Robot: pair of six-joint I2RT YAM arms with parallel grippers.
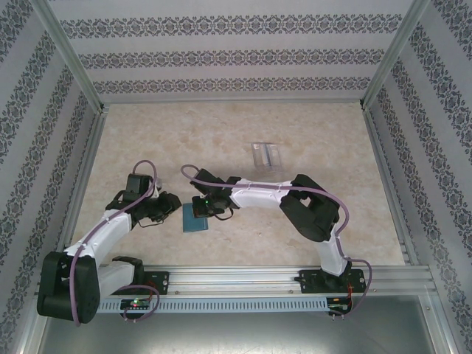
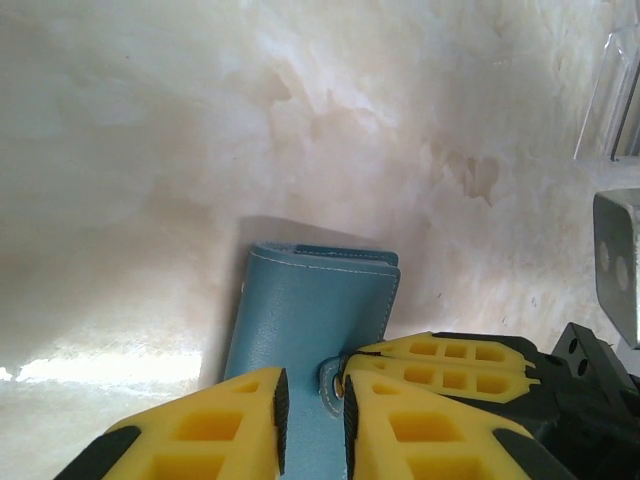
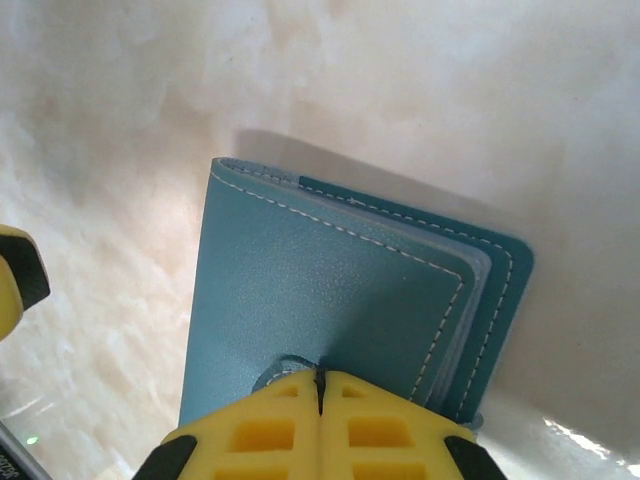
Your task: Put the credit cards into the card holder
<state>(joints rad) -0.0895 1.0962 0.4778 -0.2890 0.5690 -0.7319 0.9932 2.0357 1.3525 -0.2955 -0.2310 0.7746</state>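
The teal card holder (image 1: 195,220) lies folded shut on the table between my two grippers. In the left wrist view the card holder (image 2: 300,310) has its snap tab (image 2: 334,384) standing up from the cover. My right gripper (image 3: 320,376) is shut on that tab, its yellow fingers (image 2: 450,362) reaching in from the right. My left gripper (image 2: 315,388) hovers over the cover with its jaws a little apart and nothing pinched. A thin pale bluish edge (image 3: 478,262) lies between the covers; I cannot tell whether it is a credit card. The credit cards are otherwise hidden.
A clear plastic stand (image 1: 265,153) sits further back on the right, and its edge (image 2: 612,90) reaches into the left wrist view. The marbled table top (image 1: 243,125) is walled in by patterned panels, with a metal rail (image 1: 280,276) along the near edge.
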